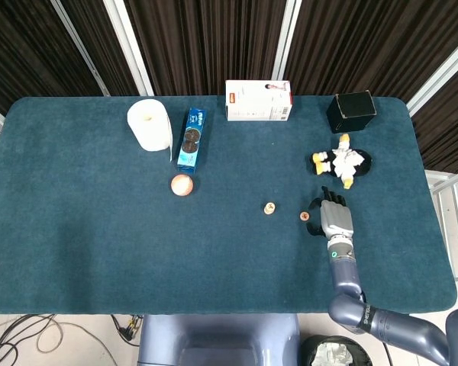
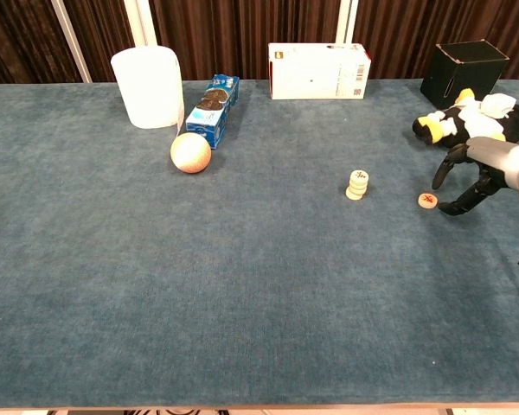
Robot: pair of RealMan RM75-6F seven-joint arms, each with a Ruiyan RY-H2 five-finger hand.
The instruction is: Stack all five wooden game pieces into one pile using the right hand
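Note:
A short pile of wooden game pieces [image 1: 269, 207] [image 2: 357, 184] stands on the blue cloth right of centre; its topmost piece leans a little. One single wooden piece [image 1: 304, 216] [image 2: 427, 201] with a red mark lies flat to the right of the pile. My right hand [image 1: 333, 215] [image 2: 480, 173] hovers just right of that single piece, fingers curled downward and apart, holding nothing. The fingertips [image 2: 443, 177] hang close above and beside the piece. Only a fingertip of my left hand is visible, at the left edge of the head view.
A black-and-white plush toy [image 1: 342, 162] [image 2: 467, 118] lies just behind the right hand, with a black box [image 1: 351, 111] further back. A white carton [image 1: 258, 101] sits at the back, just right of the middle; a blue cookie pack [image 1: 191, 139], a paper roll [image 1: 150, 124] and a small ball [image 1: 182, 184] sit at the far left half.

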